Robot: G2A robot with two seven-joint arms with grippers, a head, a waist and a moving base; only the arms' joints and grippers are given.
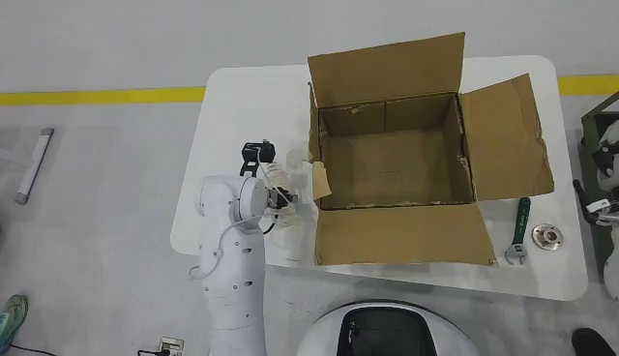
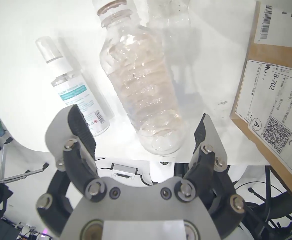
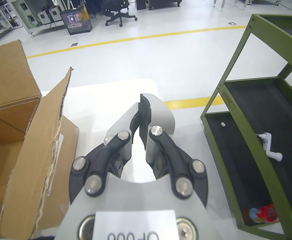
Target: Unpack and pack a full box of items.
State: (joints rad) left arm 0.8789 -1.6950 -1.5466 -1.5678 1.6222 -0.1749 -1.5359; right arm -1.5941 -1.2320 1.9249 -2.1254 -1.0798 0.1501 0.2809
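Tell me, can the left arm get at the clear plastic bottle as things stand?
Probably yes. The left gripper is open over the clear plastic bottle, which lies bare on the table. The spray bottle beside it and the cardboard box both lie clear of it.

The box (image 1: 387, 66) is matt brown cardboard, kinda fuzzy along its torn edges. The bottle (image 2: 138, 81) is clear glossy plastic, ribbed. The table (image 1: 242, 114) looks smooth, slightly shiny.

The white table (image 1: 242, 104) carries an open cardboard box (image 1: 387, 71), a wrench (image 1: 519, 228), a clear bottle (image 2: 141, 86) and a spray bottle (image 2: 73, 88).
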